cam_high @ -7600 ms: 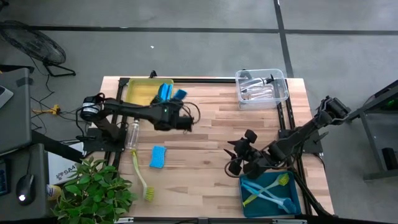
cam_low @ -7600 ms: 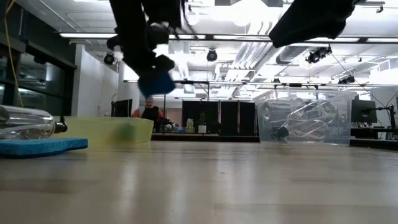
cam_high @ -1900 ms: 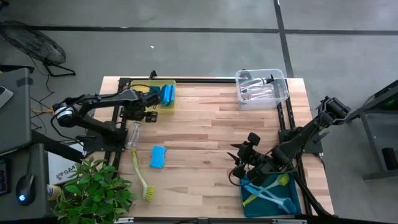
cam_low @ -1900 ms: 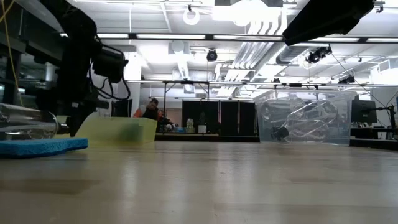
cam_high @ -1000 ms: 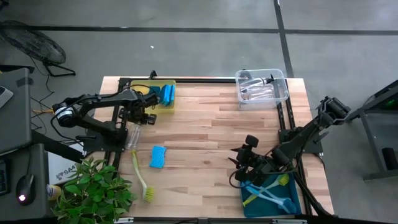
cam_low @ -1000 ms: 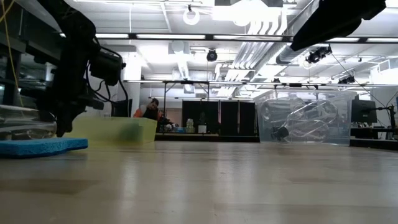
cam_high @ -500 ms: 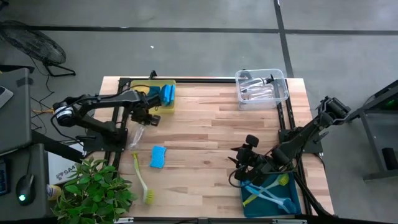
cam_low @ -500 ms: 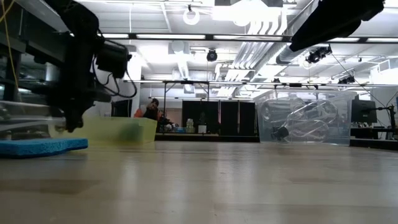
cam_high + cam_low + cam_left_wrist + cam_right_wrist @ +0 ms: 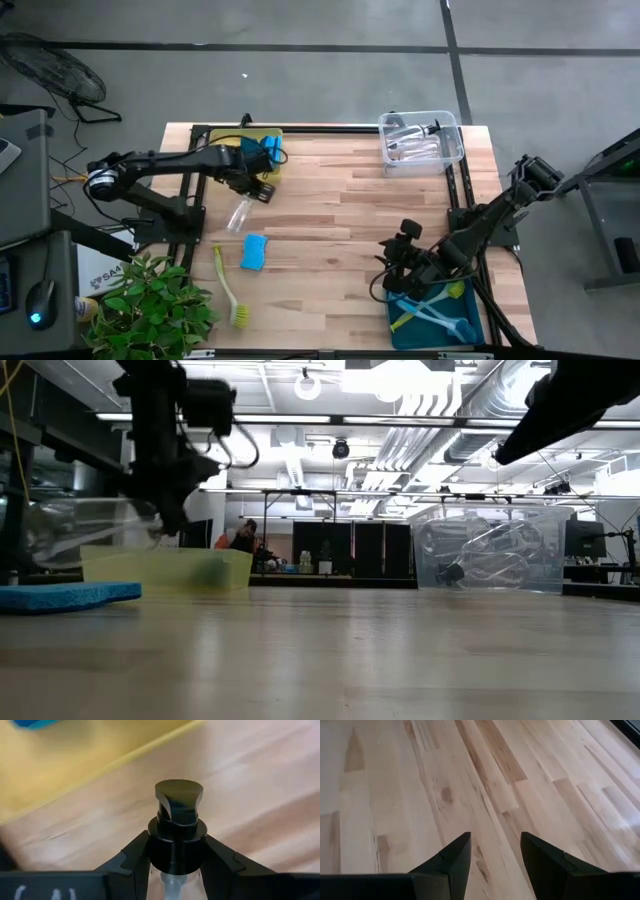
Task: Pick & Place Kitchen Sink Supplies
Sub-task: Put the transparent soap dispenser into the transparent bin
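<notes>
Left wrist view: left gripper is clamping its two dark fingers on the black collar of a clear bottle; the bottle's body is running out of frame below, so only the cap and neck are showing.
High view, left arm: the same clear bottle is hanging lifted off the wood, just beside the yellow bin, which is holding blue sponges.
Low view: the bottle is showing only as a pale blur at the left edge, under the dark arm; a blue sponge is lying flat on the boards in front.
Right wrist view: right gripper is standing partly open with nothing between its fingers, pointing at bare pale planks.
High view, right arm: it is waiting beside the teal bin, where blue and green brushes are lying crossed.
Still on the table: one blue sponge and a yellow-green brush, near each other.
Clear bin: it is holding more bottles, hard to count through the plastic.
</notes>
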You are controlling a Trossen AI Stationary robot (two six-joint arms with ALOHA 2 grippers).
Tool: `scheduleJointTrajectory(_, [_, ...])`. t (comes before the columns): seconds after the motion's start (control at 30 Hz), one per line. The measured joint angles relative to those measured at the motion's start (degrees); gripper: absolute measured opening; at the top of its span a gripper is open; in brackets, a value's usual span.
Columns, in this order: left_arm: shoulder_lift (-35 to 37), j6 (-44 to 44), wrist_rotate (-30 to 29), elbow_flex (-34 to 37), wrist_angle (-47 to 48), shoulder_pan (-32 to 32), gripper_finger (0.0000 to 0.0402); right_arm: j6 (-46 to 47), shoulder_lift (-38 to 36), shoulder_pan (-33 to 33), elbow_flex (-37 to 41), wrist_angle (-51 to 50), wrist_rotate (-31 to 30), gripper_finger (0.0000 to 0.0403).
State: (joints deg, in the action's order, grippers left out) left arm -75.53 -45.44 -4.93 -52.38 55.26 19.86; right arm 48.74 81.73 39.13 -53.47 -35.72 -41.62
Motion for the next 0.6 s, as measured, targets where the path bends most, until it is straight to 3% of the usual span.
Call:
scheduleJointTrajectory(0.3, [0.0, 1.2, -2.3, -6.9, -7.3, -9.5, 0.0128, 1.8, 0.0, 0.8, 0.0, -0.5, -1.5, 0.0165])
scheduleJointTrajectory(0.47, [0.0, 9.6, -3.2, -8.1, -22.2, -14.3, 0.0128, 2.5, 0.0, 0.9, 0.0, -1.1, -2.4, 0.0165])
scheduleJointTrajectory(0.6, [0.0, 15.6, -4.9, -8.1, -33.8, -16.3, 0.0128, 7.1, 0.0, 3.1, 0.0, -4.6, -7.3, 0.0165])
